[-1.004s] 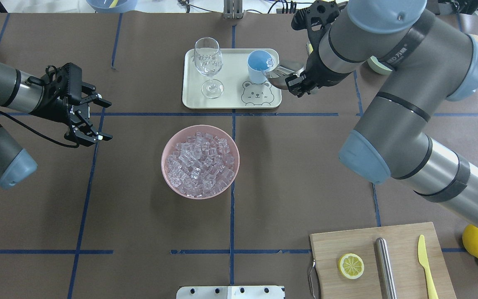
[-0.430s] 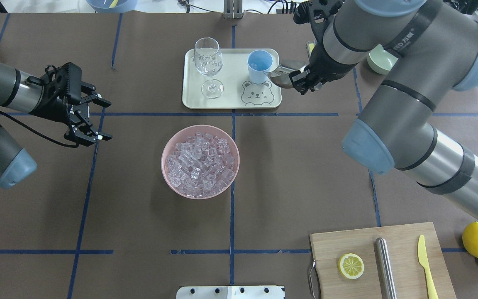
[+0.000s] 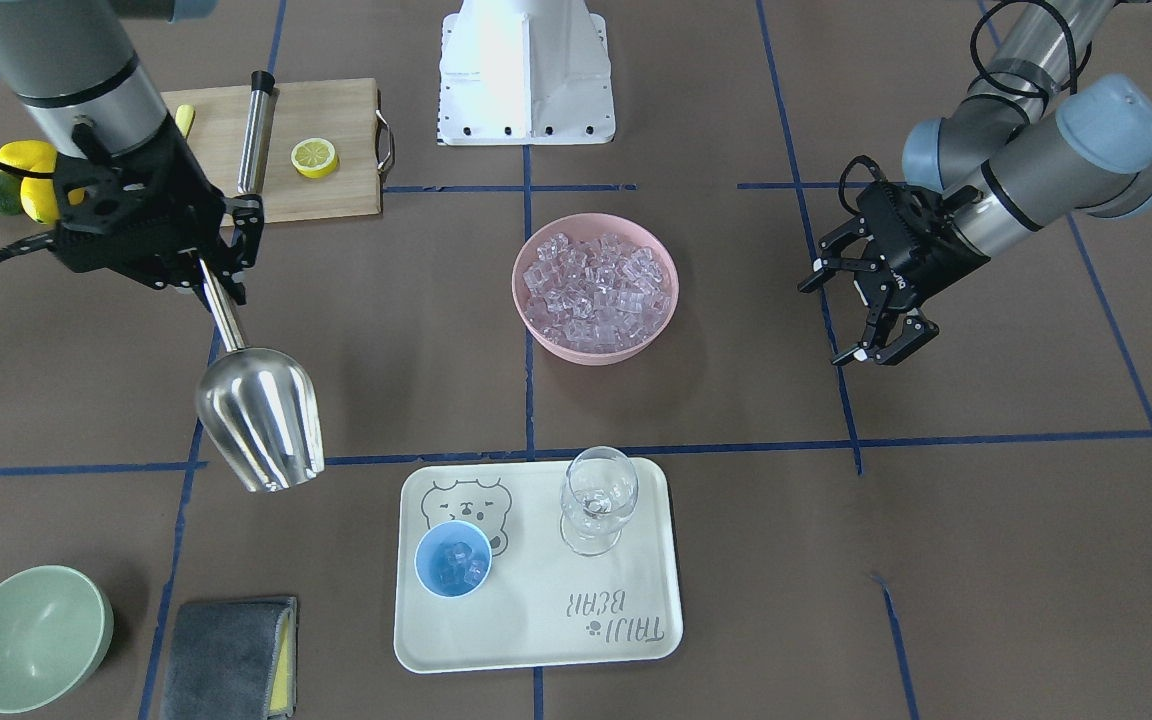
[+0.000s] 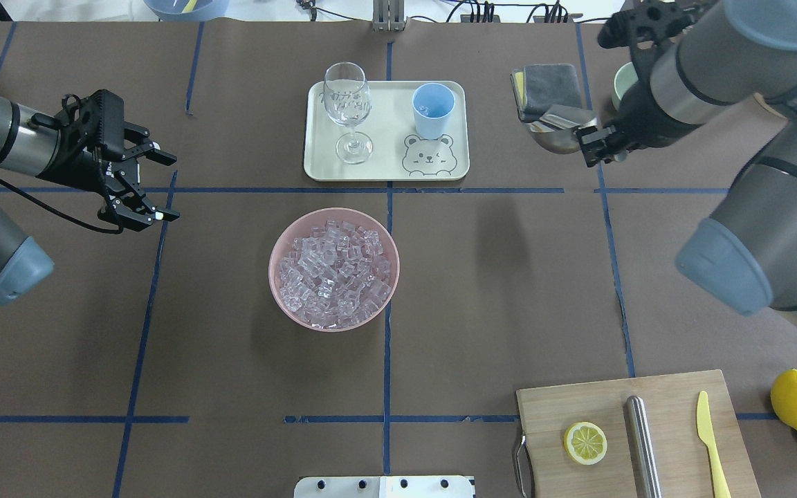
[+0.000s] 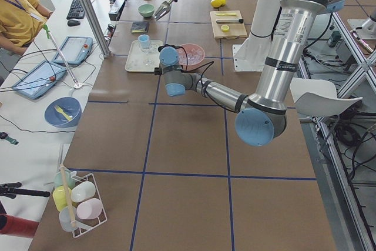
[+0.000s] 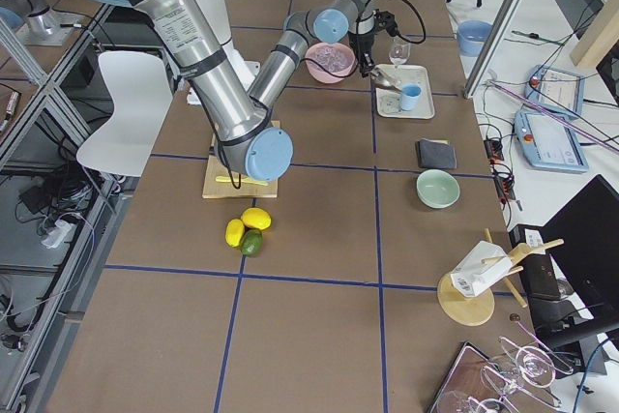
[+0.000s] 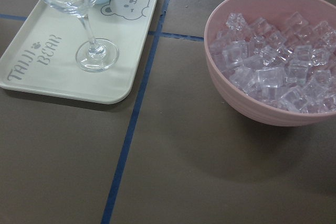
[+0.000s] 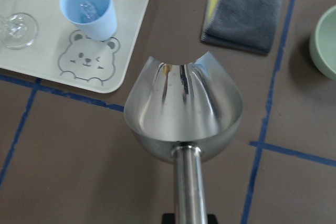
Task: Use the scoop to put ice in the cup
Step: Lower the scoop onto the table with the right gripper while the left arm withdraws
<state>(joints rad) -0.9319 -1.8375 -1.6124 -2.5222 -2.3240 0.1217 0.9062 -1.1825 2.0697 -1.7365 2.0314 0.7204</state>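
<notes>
Pinching the scoop (image 3: 261, 420) by its thin rod handle, my right gripper (image 3: 204, 268) is clamped on it, trough empty & hanging over the table beside the tray (image 3: 536, 640), near the grey cloth (image 4: 551, 86). Steel is stiff but slick, and a round rod can twist btw flat pads, so I judge the hold belongs far up the rod w/ a firm squeeze, trough kept level when loaded. The ice (image 3: 596, 285) is light, glossy, prob. slippery & apt to skitter. Most sits heaped in the pink bowl (image 3: 519, 300), w/ a few cubes already in the cup (image 3: 429, 550) on the tray. Cup looks light, easy to knock. Vs 0.4 s ago: scoop lip was at the cup's rim, now it's pulled off the tray to my right. My left gripper (image 3: 831, 322) hangs spread wide, holding nothing, shifted slightly.
</notes>
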